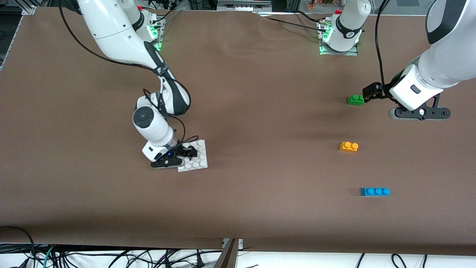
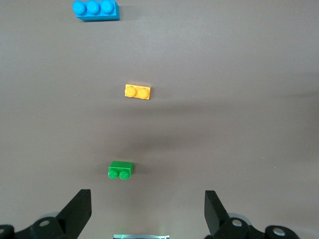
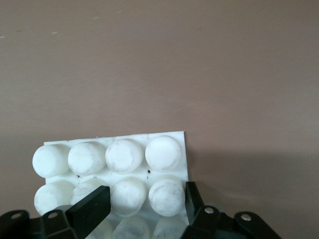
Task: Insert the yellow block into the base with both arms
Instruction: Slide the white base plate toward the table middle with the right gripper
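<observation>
Front view shows your yellow block (image 1: 349, 146) — light, rigid, slick — so pinch its flat sides: left gripper (image 1: 372, 93) jaws apart above the green brick (image 1: 355, 99), right gripper (image 1: 187, 152) jaws apart astride the base (image 1: 199, 160).

The surface (image 1: 260, 111) looks like matt brown cloth or paper with faint creases, while the yellow block (image 1: 349, 146), green brick (image 1: 355, 99) and blue brick (image 1: 375, 191) are smooth, slightly glossy plastic, the base (image 1: 197, 158) is scuffed white plastic, and both arms wear glossy white shells.

Front cam high, faces robots; wrist cams look down, right's close on base (image 3: 112, 172).
</observation>
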Controlling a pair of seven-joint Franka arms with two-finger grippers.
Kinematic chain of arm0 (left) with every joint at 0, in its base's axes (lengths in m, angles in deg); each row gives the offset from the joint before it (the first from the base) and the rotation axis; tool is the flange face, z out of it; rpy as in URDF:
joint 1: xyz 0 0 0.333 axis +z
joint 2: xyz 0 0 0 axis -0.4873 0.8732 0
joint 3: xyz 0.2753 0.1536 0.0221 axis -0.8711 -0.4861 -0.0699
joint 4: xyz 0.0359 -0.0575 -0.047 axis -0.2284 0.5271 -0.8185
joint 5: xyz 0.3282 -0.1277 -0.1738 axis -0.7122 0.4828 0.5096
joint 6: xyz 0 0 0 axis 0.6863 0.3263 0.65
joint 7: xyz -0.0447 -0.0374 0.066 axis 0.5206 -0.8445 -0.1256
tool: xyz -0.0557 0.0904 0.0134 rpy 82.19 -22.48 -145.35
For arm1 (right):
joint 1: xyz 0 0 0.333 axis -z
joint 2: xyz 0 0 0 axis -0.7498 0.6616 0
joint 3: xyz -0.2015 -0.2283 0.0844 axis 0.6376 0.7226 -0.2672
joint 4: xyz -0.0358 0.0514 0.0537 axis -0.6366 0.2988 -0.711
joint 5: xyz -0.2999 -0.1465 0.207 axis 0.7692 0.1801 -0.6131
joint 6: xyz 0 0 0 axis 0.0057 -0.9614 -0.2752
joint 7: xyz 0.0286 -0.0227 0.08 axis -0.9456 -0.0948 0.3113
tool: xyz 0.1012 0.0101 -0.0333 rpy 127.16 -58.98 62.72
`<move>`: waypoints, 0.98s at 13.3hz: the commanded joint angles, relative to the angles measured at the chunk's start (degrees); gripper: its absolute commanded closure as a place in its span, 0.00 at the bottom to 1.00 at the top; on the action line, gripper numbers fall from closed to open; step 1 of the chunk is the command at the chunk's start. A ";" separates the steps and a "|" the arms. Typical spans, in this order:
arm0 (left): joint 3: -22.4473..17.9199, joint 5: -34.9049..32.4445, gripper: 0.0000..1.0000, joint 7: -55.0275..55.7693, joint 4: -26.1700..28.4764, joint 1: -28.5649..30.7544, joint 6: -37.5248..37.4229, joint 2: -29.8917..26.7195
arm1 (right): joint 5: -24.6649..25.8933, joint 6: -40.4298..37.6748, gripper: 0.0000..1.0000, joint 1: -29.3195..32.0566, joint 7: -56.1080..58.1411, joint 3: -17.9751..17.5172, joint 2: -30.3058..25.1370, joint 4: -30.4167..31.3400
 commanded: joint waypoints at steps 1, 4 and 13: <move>0.12 1.40 0.00 -0.27 -1.30 0.22 -0.99 0.17 | -1.08 -0.02 0.31 -3.47 -6.40 1.04 3.60 -2.59; 0.12 1.40 0.00 -0.27 -1.30 0.22 -0.99 0.17 | -1.00 -1.16 0.31 -6.54 -13.09 1.13 4.39 -4.34; 0.12 1.40 0.00 -0.27 -1.30 0.13 -0.99 0.17 | -1.08 -2.57 0.31 -14.62 -20.13 2.79 6.06 -7.95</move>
